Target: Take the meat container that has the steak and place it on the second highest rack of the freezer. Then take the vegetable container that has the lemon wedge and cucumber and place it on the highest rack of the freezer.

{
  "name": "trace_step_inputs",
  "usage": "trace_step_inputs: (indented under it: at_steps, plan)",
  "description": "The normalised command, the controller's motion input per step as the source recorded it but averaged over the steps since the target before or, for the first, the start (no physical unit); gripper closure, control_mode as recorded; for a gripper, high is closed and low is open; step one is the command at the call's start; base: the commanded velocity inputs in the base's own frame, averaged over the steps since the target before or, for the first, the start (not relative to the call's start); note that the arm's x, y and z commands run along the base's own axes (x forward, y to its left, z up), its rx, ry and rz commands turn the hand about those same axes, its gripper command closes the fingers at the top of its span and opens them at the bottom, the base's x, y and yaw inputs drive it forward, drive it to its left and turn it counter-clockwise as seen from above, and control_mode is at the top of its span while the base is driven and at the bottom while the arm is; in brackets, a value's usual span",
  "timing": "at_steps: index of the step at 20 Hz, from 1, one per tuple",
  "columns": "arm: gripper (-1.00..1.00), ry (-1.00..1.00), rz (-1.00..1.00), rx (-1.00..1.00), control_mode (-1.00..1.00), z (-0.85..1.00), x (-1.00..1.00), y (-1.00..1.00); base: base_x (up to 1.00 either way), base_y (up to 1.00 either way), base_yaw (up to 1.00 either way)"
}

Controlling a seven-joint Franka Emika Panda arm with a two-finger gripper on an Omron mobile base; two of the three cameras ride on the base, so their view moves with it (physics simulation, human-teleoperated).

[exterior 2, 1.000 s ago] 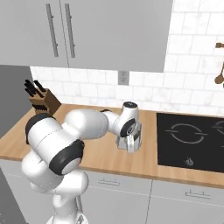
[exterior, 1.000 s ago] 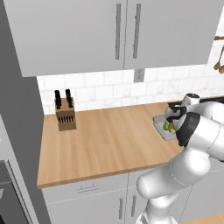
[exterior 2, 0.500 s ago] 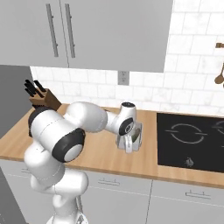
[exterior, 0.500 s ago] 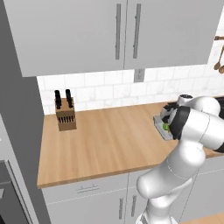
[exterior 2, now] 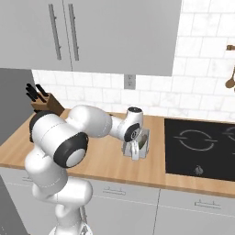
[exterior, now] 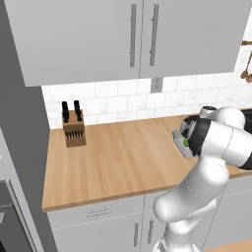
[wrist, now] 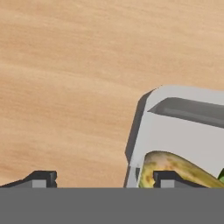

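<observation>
The vegetable container [wrist: 183, 127] is a shallow grey tray on the wooden counter, near the cooktop [exterior 2: 202, 142]. A yellow-green piece [wrist: 173, 166] lies in its near corner, with a bright green bit [wrist: 221, 176] at the view's edge. My gripper [wrist: 105, 179] points down at the tray's corner. One fingertip [wrist: 168, 178] is inside the tray and the other [wrist: 41, 178] is over bare wood, so the tray's wall stands between them untouched. The jaws are open. The tray [exterior 2: 143, 143] and hand [exterior 2: 133, 150] also show from the right base; the arm covers most of the tray [exterior: 179, 139] from the left base. The meat container, steak and freezer racks are out of view.
A knife block [exterior: 73, 129] stands at the back left of the counter [exterior: 123, 157]. Wall cabinets [exterior: 142, 34] hang overhead. A tall grey panel [exterior: 19, 147] borders the counter's left end. Wooden utensils [exterior 2: 231, 78] hang on the tiled wall at the right.
The hand has settled lower at the tray's corner and the forearm has swung in over the counter. The jaws have narrowed a little. The tray has not moved.
</observation>
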Motion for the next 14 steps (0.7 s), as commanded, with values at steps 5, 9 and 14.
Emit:
trace_step_inputs:
  at_steps: [5, 9, 14]
  plan:
    - [-1.00, 0.00, 0.00, 0.00, -1.00, -0.02, 0.01, 0.00, 0.00, 0.00, 0.00]
    - [-1.00, 0.00, 0.00, 0.00, -1.00, 0.00, 0.00, 0.00, 0.00, 0.00, 0.00]
    - [1.00, 0.00, 0.00, 0.00, -1.00, 0.00, 0.00, 0.00, 0.00, 0.00, 0.00]
